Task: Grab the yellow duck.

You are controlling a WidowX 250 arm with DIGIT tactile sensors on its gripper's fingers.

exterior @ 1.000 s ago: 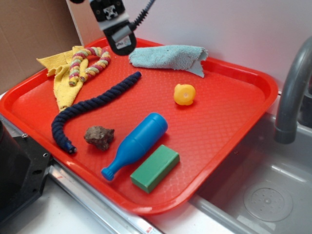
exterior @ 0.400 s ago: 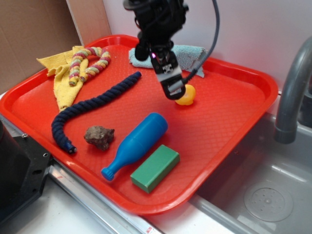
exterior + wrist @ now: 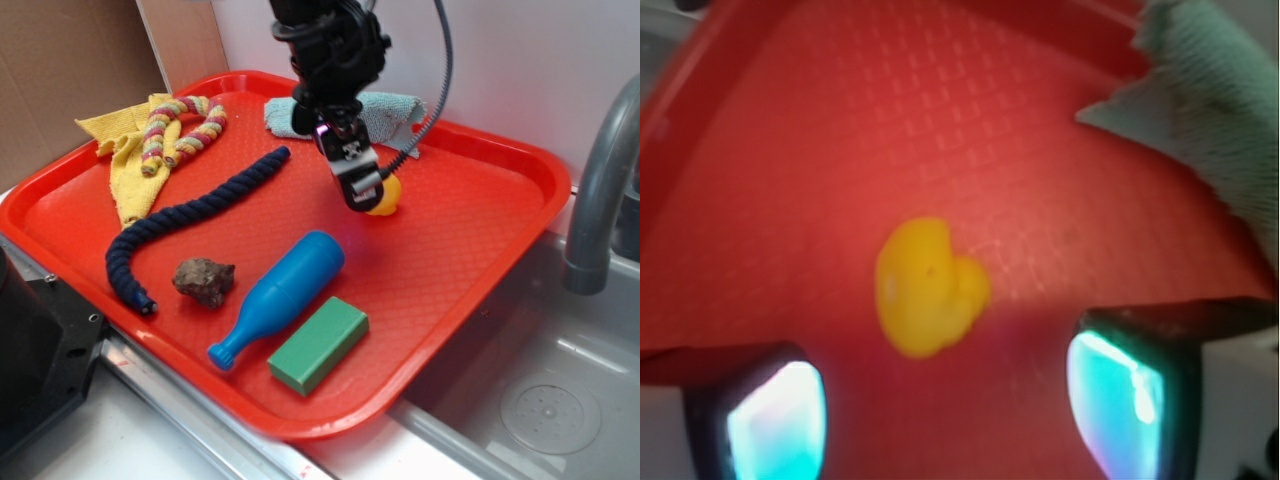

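we see red tray (image 3: 480, 250) by grey faucet (image 3: 600, 190) | on it: blue bottle (image 3: 285, 292) beside green block (image 3: 318, 344), brown rock (image 3: 204, 280), navy rope (image 3: 190, 215), striped rope (image 3: 180, 128) on yellow cloth (image 3: 125, 165), teal cloth (image 3: 395, 112)

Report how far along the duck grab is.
Done: the gripper is right over the yellow duck on the red tray. In hand: lining up; the wrist view shows the duck lying free between the spread fingers, which are not touching it. Left: lower, close on the duck, and lift it.
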